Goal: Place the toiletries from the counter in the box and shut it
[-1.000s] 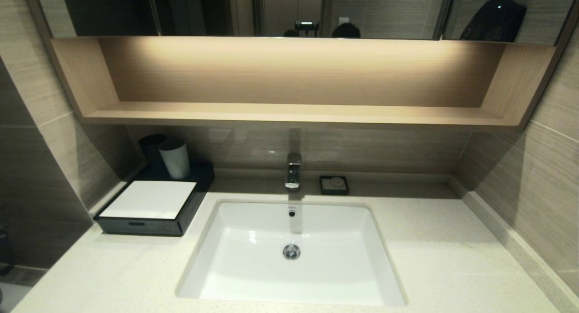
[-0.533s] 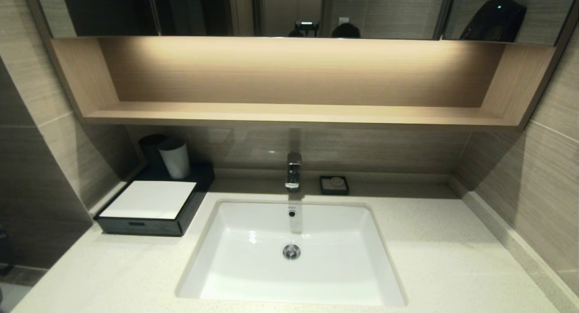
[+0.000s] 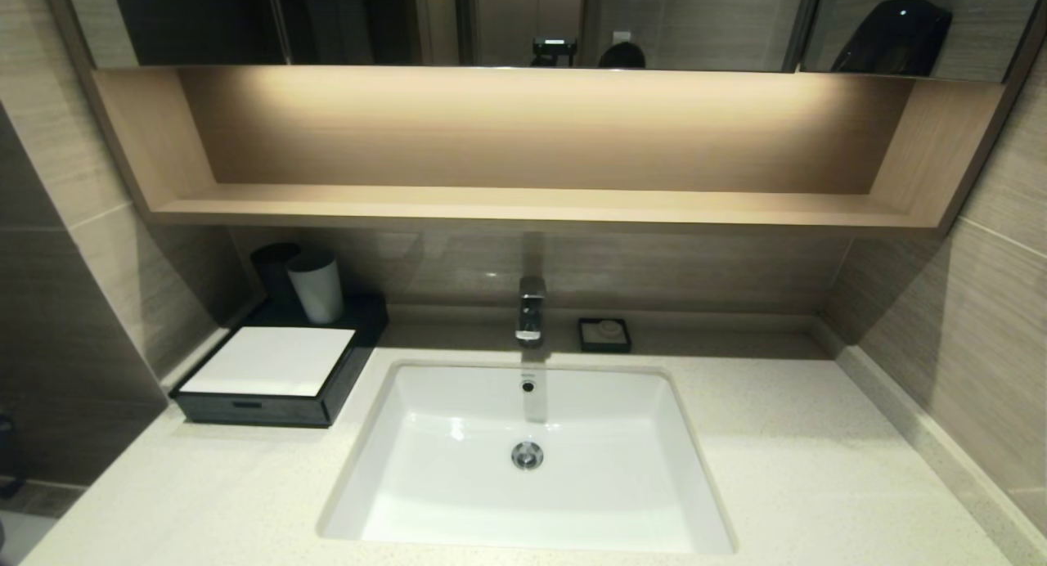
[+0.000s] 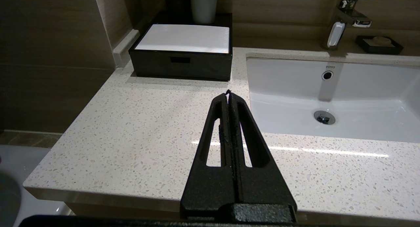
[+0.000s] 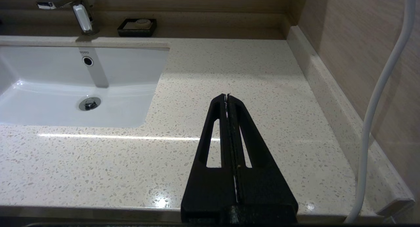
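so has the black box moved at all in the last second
No. In the head view the box sits in the same spot, its right edge just left of the basin and the white cup at its back.

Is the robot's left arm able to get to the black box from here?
Probably yes. The left tool, shut, points toward the box, and only bare counter lies between them.

Both end effectors (image 4: 227, 93) (image 5: 227, 96) closed, prob. parked.
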Robot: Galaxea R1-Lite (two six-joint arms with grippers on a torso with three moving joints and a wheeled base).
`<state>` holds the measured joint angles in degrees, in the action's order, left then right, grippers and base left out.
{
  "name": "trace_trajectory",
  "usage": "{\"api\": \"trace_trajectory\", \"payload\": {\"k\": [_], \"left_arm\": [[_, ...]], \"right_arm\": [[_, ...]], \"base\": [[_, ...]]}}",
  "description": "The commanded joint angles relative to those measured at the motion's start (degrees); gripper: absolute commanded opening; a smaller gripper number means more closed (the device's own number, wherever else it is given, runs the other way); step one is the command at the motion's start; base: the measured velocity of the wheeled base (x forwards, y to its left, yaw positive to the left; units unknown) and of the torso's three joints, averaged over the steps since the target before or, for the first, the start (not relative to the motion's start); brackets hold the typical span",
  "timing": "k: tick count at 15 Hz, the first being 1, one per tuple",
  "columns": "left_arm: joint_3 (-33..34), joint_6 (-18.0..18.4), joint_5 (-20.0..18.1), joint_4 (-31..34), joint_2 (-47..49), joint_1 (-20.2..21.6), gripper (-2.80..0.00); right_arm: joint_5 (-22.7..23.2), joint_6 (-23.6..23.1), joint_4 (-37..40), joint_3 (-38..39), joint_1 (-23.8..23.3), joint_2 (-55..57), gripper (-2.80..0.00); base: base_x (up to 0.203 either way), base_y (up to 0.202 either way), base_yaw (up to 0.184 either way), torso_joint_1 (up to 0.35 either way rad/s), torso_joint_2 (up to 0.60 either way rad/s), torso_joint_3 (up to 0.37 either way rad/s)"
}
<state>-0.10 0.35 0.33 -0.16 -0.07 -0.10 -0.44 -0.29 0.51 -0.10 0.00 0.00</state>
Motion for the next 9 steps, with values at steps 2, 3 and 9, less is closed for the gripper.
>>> {"api": "trace_trajectory", "payload": {"k": [2,3,9], "left_arm": [[0.01,0.00,0.02,-0.02,-0.01,0.01,-2.80],[0.01,0.00,0.02,-0.02,-0.01,0.01,-2.80],[0.01,0.00,0.02,-0.02,-0.01,0.01,-2.80]], "right_arm": [[0.00,0.29,0.02,0.01,0.00,-0.09,-2.80],[0.00,0.29,0.02,0.01,0.00,-0.09,-2.80],[0.00,0.38,0.02,0.01,0.00,0.00,-2.80]], "base": [[0.000,0.000,0.000,0.000,0.00,0.000],[0.000,0.000,0.000,0.000,0.00,0.000],[0.000,0.000,0.000,0.000,0.00,0.000]]}}
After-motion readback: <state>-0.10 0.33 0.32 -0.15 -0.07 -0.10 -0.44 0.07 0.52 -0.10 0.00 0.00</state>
